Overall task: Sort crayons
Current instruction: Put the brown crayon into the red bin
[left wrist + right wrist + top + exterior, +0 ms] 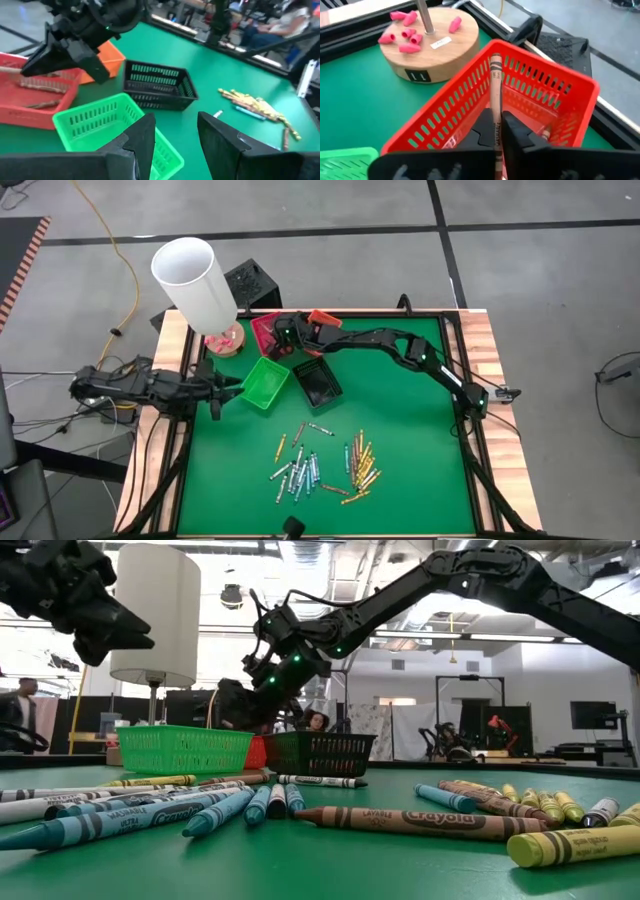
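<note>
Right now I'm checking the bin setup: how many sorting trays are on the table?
4: red tray under the right gripper, orange tray just to the right of it, green tray near the left gripper, black tray beside the green.

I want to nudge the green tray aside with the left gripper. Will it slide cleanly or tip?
The green tray looks like thin slotted plastic and shows nothing inside, so it is probably light and would slide easily on the mat. Pushed high on its wall, it might tip or skid crooked. The left gripper sits open beside it.
</note>
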### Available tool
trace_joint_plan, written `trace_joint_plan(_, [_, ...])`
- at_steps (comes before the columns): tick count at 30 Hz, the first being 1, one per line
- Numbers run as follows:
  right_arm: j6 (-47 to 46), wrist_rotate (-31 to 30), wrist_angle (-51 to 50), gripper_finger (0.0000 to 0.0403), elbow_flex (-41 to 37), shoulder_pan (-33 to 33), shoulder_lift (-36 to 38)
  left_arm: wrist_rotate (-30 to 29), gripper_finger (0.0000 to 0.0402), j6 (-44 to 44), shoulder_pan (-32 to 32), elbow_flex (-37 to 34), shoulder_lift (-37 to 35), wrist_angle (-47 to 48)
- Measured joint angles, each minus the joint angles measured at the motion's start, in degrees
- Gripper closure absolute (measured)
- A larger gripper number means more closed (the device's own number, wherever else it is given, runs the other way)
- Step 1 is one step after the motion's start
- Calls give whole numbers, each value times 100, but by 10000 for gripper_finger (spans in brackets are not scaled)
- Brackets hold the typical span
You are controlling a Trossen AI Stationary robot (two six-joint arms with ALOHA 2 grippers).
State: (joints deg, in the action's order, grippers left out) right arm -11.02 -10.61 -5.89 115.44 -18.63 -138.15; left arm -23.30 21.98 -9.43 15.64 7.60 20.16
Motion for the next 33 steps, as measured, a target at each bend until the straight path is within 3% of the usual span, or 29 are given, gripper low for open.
trace_joint_plan(9, [-102,28,-155,348,0,-65,2,387,265,-234,0,-447,-742,-15])
trace_joint_plan(23, [184,73,-231,346,-13,-48,326,484,265,-324,2,-761,-738,-74])
trace_joint_plan(29, [620,452,-1291,346,-11,-4,1086,817,265,-620,1,-761,-740,-94])
trace_joint_plan(33, [951,452,-2507,346,-9,133,1777,532,265,-189,0,-761,-737,348])
